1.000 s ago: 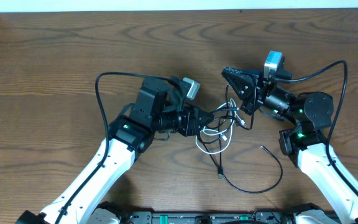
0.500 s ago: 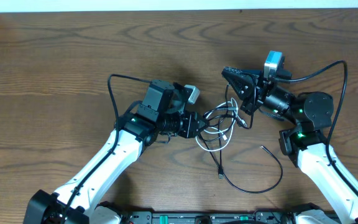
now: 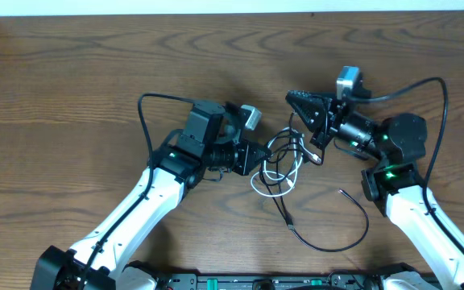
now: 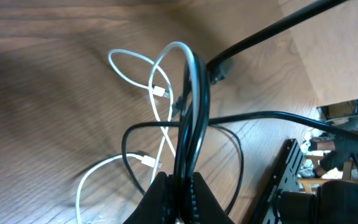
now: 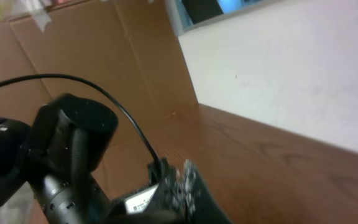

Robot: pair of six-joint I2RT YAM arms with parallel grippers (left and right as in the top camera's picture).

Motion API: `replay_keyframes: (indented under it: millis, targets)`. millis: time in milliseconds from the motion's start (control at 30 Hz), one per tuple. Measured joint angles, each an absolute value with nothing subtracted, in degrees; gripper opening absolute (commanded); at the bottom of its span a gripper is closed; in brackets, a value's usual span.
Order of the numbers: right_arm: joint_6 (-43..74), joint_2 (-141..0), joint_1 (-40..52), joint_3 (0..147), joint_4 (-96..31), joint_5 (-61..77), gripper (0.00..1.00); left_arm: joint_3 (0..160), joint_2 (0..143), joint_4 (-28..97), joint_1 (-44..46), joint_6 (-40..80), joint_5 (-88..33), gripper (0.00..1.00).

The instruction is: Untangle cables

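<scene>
Where the bench (image 3: pixel 71 72) is cut off: its near edge runs out of the overhead view under the arm bases, and its far edge meets a white wall (image 3: pixel 216 6).
Left arm (image 3: pixel 135 217): comes in from the lower left corner with its base partly out of frame. It bends at the elbow and lies low, with the wrist pointing across the middle of the bench.
Right arm (image 3: pixel 425 225): comes in from the lower right and folds back at the elbow, with its wrist turned toward the left pincer (image 3: pixel 256 155). Its wrist camera looks almost level over the bench at the wall and some cardboard (image 5: pixel 104 56).
Left pincer (image 4: pixel 182 180): closed on the black cable (image 4: pixel 124 146), with a run of the white cable (image 4: pixel 126 59) pressed alongside it in the same pinch. Both strands rise straight out of the closed fingers.
Right pincer (image 3: pixel 296 101): just across from the left pincer, not touching it. In its own view (image 5: pixel 178 177) the fingers sit close together with a pale blur between them. Whether they grip a cord cannot be told.
Black cable (image 3: pixel 329 246): crosses the white loops just ahead of the left pincer. It then trails in a long slack curve on the bench toward the right arm, with a free end (image 3: pixel 341 192) lying loose.
White cable (image 3: pixel 268 189): looped on the bench right beside the left pincer's tip. The crossings are too fine to sort from overhead.
White plugs (image 4: pixel 160 92): two small ends lie among the loops ahead of the left pincer, the second (image 4: pixel 146 160) nearer to it.
</scene>
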State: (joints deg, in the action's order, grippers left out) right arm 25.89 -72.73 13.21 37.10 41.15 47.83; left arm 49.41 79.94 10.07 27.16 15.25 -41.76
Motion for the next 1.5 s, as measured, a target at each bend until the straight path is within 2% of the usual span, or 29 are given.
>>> replay_keyframes:
  millis: [67, 133, 167, 200, 333, 367, 433, 500, 600, 667, 800, 1033, 1267, 1367, 1400, 1467, 1500]
  targets:
    - [25.3, -72.6, 12.8, 37.5, 32.9, 47.2, 0.01, 49.4, 79.9, 10.1, 25.9, 15.2, -41.9, 0.08]
    - [23.3, -72.5, 11.9, 37.8, 17.2, 42.7, 0.01, 49.4, 79.9, 10.1, 23.8, 15.2, -41.8, 0.07]
    - [22.6, -72.5, 11.3, 37.7, 6.5, 36.8, 0.01, 49.4, 79.9, 10.1, 22.6, 15.2, -41.8, 0.08]
    - [22.1, -72.5, 11.0, 37.6, 1.0, 32.4, 0.01, 49.4, 79.9, 10.2, 21.1, 15.2, -41.7, 0.08]
    - [21.6, -72.5, 10.2, 37.3, -14.4, 12.8, 0.01, 49.4, 79.9, 10.1, 16.0, 15.2, -41.7, 0.07]
    - [21.7, -72.5, 10.1, 37.3, -16.6, 7.9, 0.06, 49.4, 79.9, 10.1, 15.0, 15.2, -41.7, 0.07]
    - [21.5, -72.5, 10.0, 37.3, -18.6, 1.2, 0.26, 49.4, 79.9, 10.1, 14.3, 15.3, -41.9, 0.08]
    - [21.2, -72.5, 9.5, 37.3, -19.2, -3.6, 0.37, 49.4, 79.8, 10.1, 13.9, 15.2, -41.8, 0.07]
    - [21.0, -72.5, 9.3, 37.3, -16.2, -7.6, 0.38, 49.4, 79.5, 10.1, 13.8, 15.2, -41.6, 0.07]
    - [20.8, -72.5, 9.3, 37.3, -13.9, -7.0, 0.38, 49.4, 79.2, 10.1, 14.4, 15.3, -41.4, 0.07]
    - [16.2, -72.5, 9.3, 37.3, -6.5, 3.7, 0.4, 49.4, 78.7, 9.3, 17.5, 15.3, -41.5, 0.08]
    - [2.3, -72.5, 9.4, 37.3, 3.0, 33.6, 0.51, 49.4, 78.2, 7.9, 23.4, 15.3, -45.4, 0.07]
    - [-5.0, -72.5, 12.4, 37.3, 3.4, 43.9, 0.58, 49.4, 72.0, 2.5, 28.0, 16.1, -50.5, 0.08]
    - [-6.3, -72.5, 13.8, 37.3, 4.0, 45.2, 0.47, 49.4, 70.4, -0.3, 28.0, 17.8, -51.4, 0.08]
    - [-6.8, -72.5, 14.0, 37.3, 4.6, 45.3, 0.34, 49.4, 70.2, -0.7, 28.0, 18.5, -51.7, 0.08]
    - [-7.3, -72.5, 14.1, 37.3, 5.7, 44.5, 0.01, 49.4, 70.0, -1.2, 28.0, 19.7, -52.6, 0.07]
    - [-7.1, -72.5, 14.1, 37.3, 5.9, 43.6, 0.01, 49.4, 70.0, -1.2, 28.0, 19.9, -53.1, 0.07]
